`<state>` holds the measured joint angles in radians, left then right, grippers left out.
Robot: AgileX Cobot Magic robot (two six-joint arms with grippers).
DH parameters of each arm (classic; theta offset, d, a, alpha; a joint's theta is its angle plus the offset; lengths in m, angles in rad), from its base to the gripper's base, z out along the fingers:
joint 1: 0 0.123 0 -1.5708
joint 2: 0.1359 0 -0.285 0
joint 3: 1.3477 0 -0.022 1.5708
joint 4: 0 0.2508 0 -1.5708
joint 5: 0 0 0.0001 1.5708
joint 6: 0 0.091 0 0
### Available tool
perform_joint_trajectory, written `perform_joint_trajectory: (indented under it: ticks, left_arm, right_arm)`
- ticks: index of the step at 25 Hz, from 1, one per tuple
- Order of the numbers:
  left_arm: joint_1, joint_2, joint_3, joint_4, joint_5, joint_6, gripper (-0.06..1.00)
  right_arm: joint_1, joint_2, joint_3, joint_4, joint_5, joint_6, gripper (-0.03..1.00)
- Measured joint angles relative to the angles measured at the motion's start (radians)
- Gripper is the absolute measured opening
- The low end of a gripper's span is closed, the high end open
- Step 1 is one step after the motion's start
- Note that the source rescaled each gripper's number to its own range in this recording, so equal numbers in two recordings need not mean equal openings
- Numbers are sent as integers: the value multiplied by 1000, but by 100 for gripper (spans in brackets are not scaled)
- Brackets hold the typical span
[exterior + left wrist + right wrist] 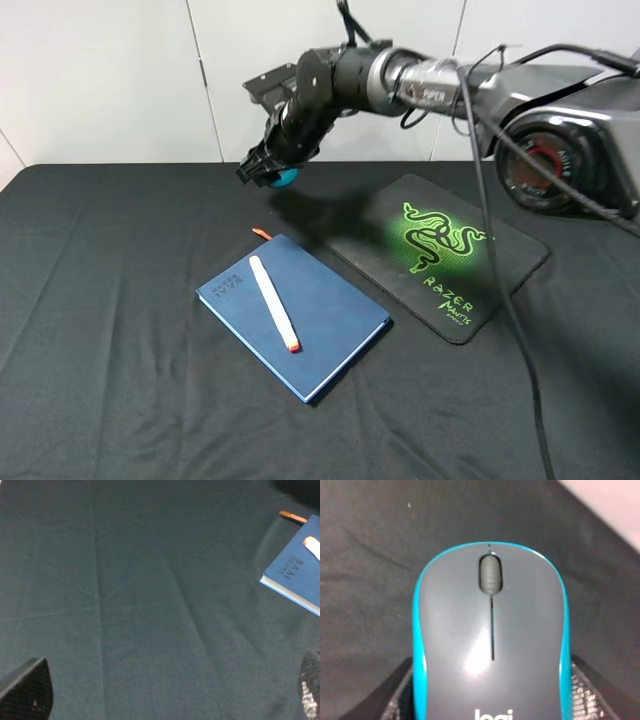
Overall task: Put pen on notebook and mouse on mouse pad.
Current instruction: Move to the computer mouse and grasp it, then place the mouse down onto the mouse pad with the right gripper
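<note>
While aloft over the black tablecloth (100, 300), held the mouse (490, 630) between the jaws of the right gripper (268, 172), clamped on its turquoise sides. Showed a grey top, a dark scroll wheel and white "logi" lettering. Hung apart from the mouse pad (505, 262), black with a green snake logo and "RAZER". Found the white pen (273, 302) lying on the blue notebook (320, 335), and the left gripper (167, 695) wide apart over bare cloth.

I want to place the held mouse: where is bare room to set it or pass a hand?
The mouse pad is bare all over. Black cloth left of the notebook and in front of it is free too. Crowded: the narrow gap between notebook and pad, and the notebook's top, where the pen lies.
</note>
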<state>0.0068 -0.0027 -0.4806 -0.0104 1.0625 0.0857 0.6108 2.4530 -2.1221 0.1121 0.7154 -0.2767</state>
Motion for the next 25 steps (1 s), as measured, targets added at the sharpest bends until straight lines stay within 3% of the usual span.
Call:
perform_joint_trajectory:
  ticks: [6,15,18,25]
  left_arm:
    - [0,0,0,0,0,0,98]
    - [0,0,0,1,0,0,98]
    - [0,0,0,1,0,0,98]
    - [0,0,0,1,0,0,98]
  right_arm:
    - [0,-64,0,-31,115,0,2]
    - [-2,-175,35,-39,168,0,2]
    - [-19,-226,132,-38,149,0,2]
    - [-100,-417,501,-30,-41,0,2]
